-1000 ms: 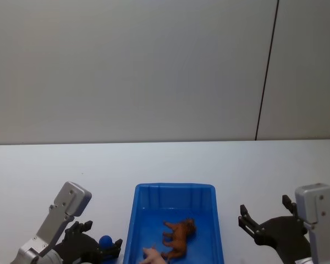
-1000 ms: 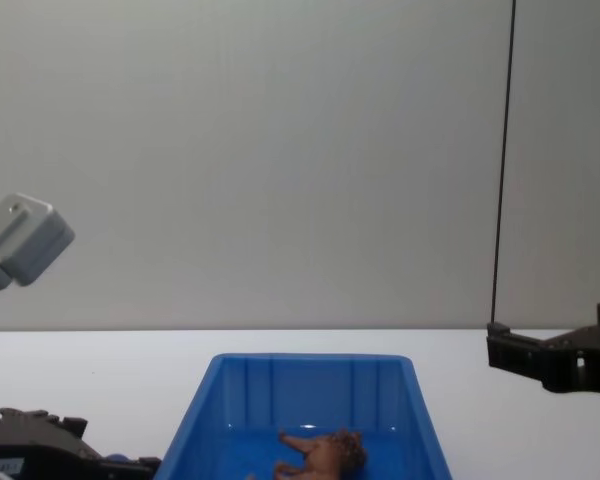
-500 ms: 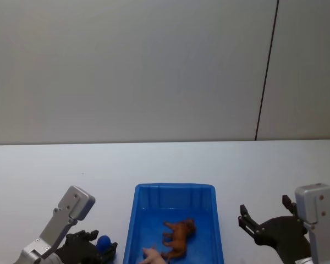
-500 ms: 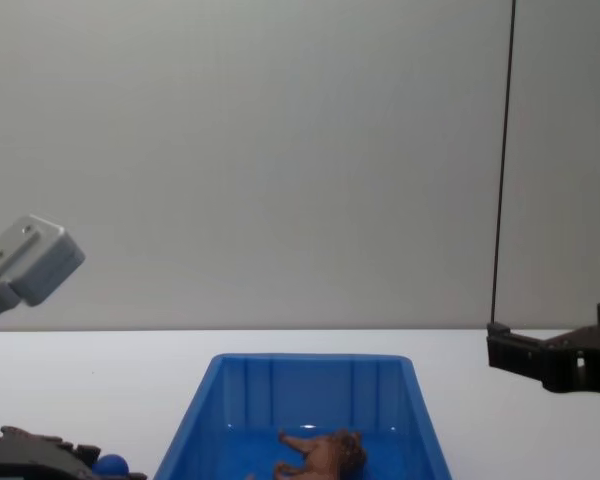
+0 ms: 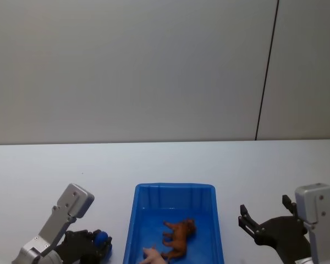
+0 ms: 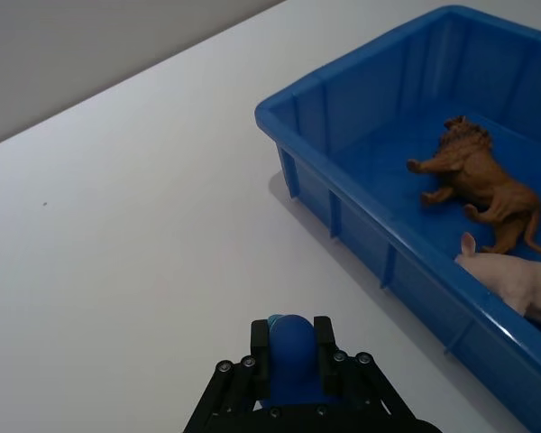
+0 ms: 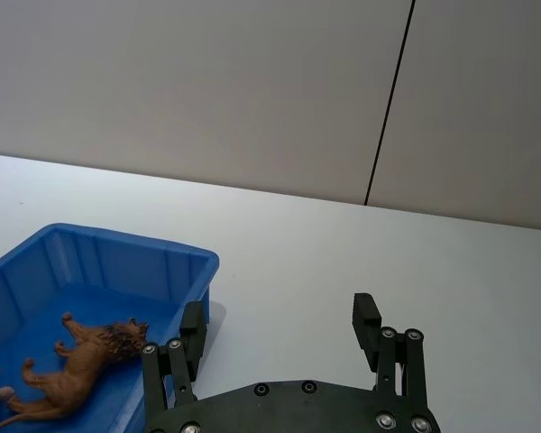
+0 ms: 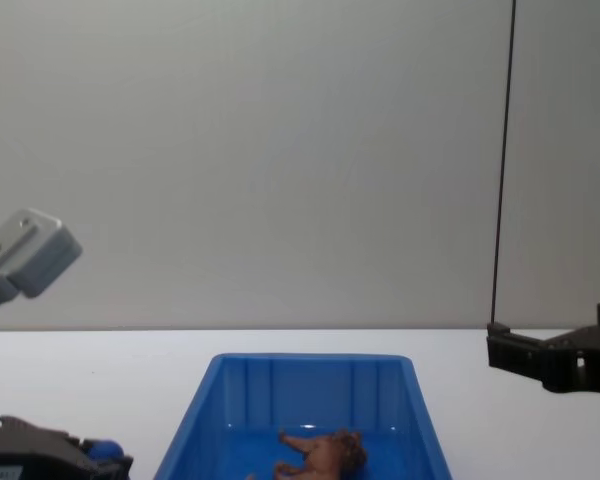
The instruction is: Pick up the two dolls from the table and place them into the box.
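A toy lion and a toy pig lie in the box (image 6: 361,153) — left tool (image 6: 293,347) grips a blue doll (image 6: 288,361), right tool (image 7: 279,329) spread.

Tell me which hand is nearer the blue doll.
Left. The left hand is shut on the doll, on the box's left side. The right hand hangs open on the box's other side, well apart from the doll.

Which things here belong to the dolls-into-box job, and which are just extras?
Job: blue doll, gripped by the left pincer; box; table.
Extras: right pincer, open, idle.
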Tool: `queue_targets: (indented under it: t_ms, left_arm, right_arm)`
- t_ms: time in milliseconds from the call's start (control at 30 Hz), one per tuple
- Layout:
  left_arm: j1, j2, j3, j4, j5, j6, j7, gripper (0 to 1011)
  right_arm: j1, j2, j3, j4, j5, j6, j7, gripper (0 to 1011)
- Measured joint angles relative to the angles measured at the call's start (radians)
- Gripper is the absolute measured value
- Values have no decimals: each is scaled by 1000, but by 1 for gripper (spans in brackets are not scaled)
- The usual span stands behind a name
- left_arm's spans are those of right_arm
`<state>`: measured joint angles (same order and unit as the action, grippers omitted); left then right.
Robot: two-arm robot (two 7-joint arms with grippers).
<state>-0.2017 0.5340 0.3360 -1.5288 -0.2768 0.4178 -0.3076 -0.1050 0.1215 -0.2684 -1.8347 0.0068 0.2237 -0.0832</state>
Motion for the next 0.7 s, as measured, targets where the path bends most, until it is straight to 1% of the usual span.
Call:
queue_targets:
  t_ms: [333,433,567,700]
  left_arm:
    - [-3,6,-16,-40,-13,-45,28,234]
    - [-8,7,-23,-61,-16,-67,34,223]
    - [-16,6,-28,-78,-19,-89,32,196]
    - [-26,0,-29,-90,-23,-111,14,183]
  right_arm:
    - [0,0,0,0,0,0,0,1001]
    - [0,0,0,0,0,0,0,1001]
    - [0,0,0,0,0,0,0,1001]
    - [0,0,0,0,0,0,0,1001]
